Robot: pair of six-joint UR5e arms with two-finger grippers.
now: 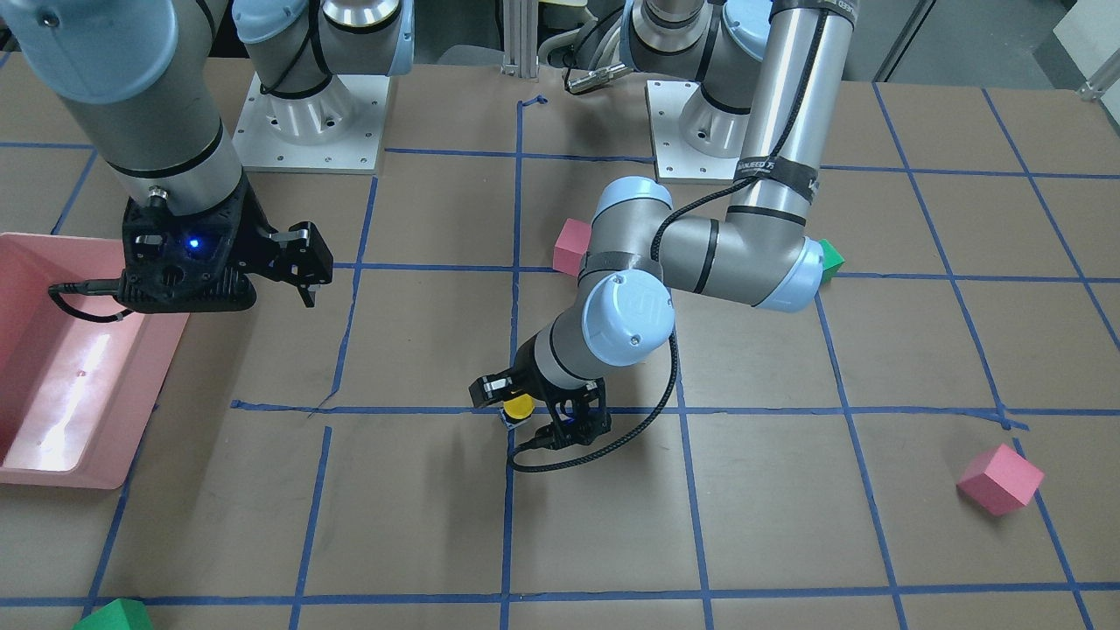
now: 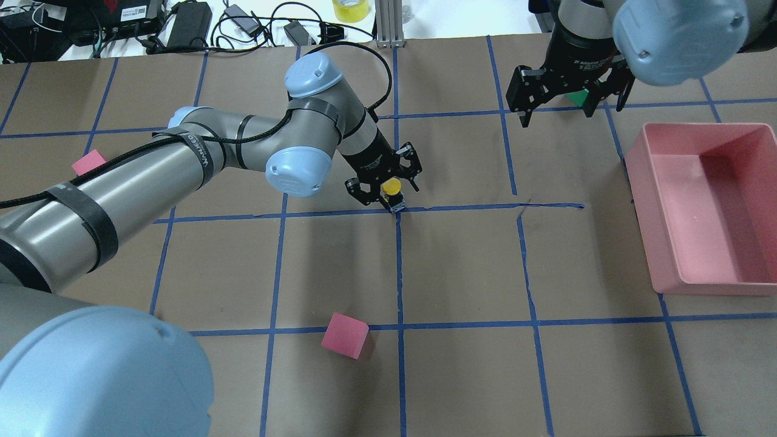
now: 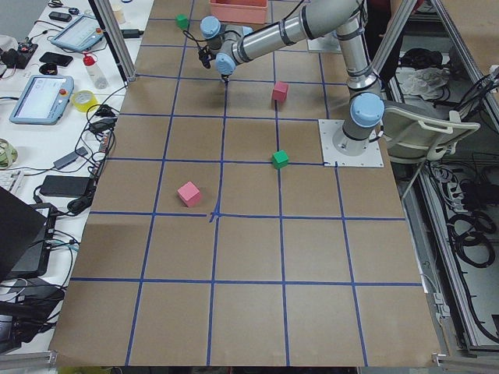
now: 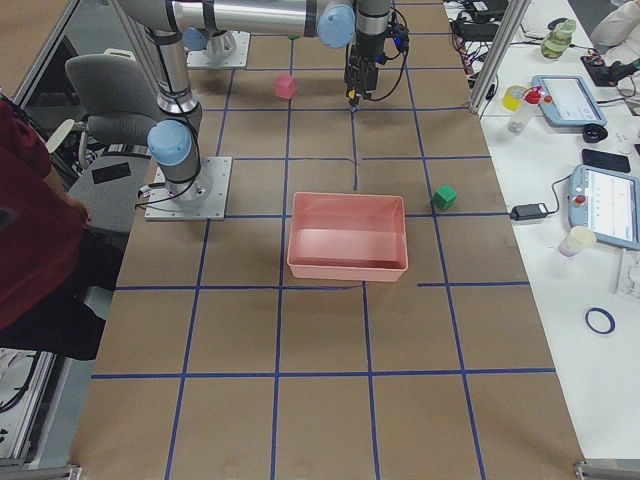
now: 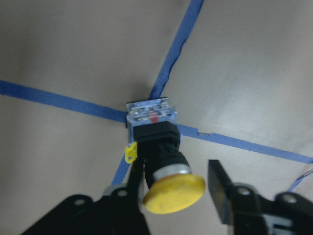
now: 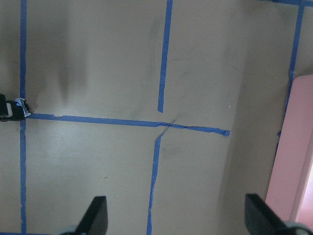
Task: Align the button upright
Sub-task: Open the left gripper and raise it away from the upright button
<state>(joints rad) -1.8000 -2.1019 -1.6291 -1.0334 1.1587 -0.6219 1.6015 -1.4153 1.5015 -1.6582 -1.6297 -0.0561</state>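
The button [image 5: 156, 147] stands on its whitish-blue base on a blue tape crossing, with its black body and yellow cap pointing up. It also shows in the overhead view [image 2: 393, 189] and the front view [image 1: 518, 407]. My left gripper [image 5: 176, 171] is low over it and open, with one finger on each side. The left finger [image 5: 137, 176] is against the black body and the right finger [image 5: 220, 191] stands apart from the cap. My right gripper [image 2: 570, 112] is open and empty, held high near the pink bin. Its fingertips [image 6: 98, 213] frame bare table.
A pink bin [image 2: 753, 200] stands on the robot's right side. One pink cube [image 2: 345, 335] lies near the front and another [image 2: 88, 162] lies behind the left arm. A green cube [image 2: 576, 97] sits near the left arm, and another [image 1: 114, 615] is at the table's far edge.
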